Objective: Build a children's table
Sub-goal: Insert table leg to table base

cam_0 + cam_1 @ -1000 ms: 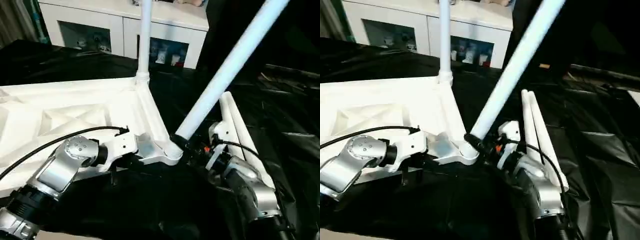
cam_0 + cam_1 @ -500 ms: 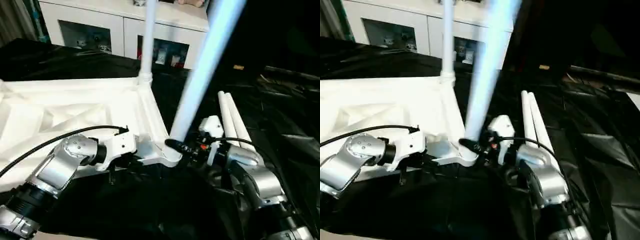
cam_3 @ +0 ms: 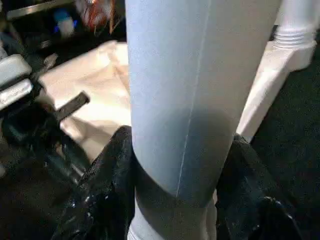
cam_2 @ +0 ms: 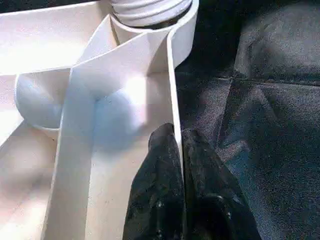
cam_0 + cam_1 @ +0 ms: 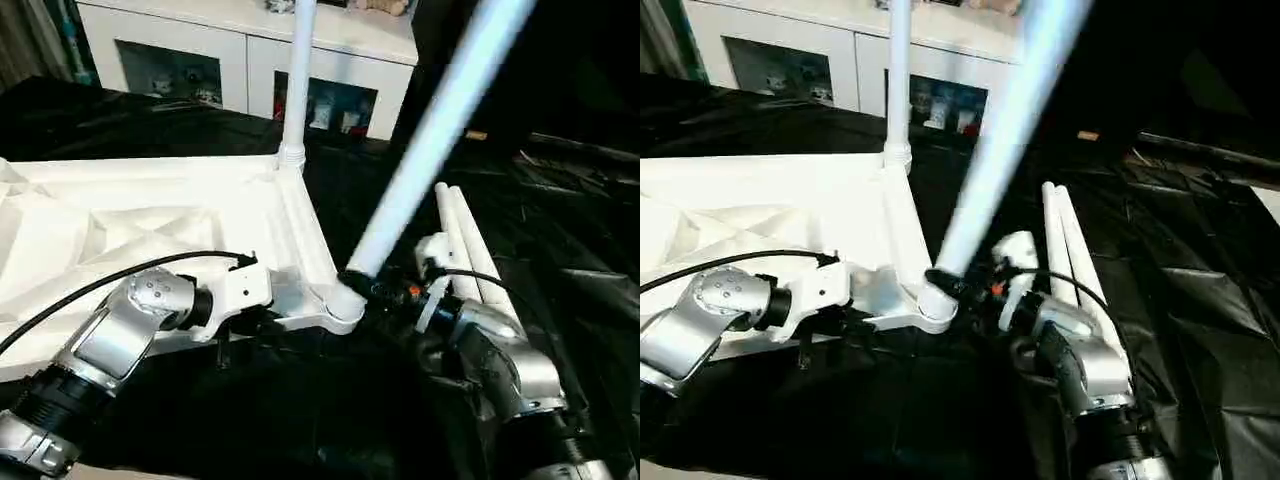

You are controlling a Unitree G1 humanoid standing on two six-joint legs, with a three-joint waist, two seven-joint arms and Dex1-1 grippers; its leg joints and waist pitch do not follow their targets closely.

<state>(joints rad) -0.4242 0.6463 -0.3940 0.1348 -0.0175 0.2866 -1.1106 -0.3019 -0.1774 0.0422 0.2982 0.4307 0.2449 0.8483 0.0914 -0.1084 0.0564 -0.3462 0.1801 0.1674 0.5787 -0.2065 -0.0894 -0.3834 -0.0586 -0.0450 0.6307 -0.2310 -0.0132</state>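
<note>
Now | white tabletop [image 5: 150, 215] ribbed, inverted | leg [image 5: 440, 140] tilted

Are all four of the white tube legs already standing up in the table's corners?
No. Two long white tubular legs lie flat on the black cloth beside the right arm.
</note>
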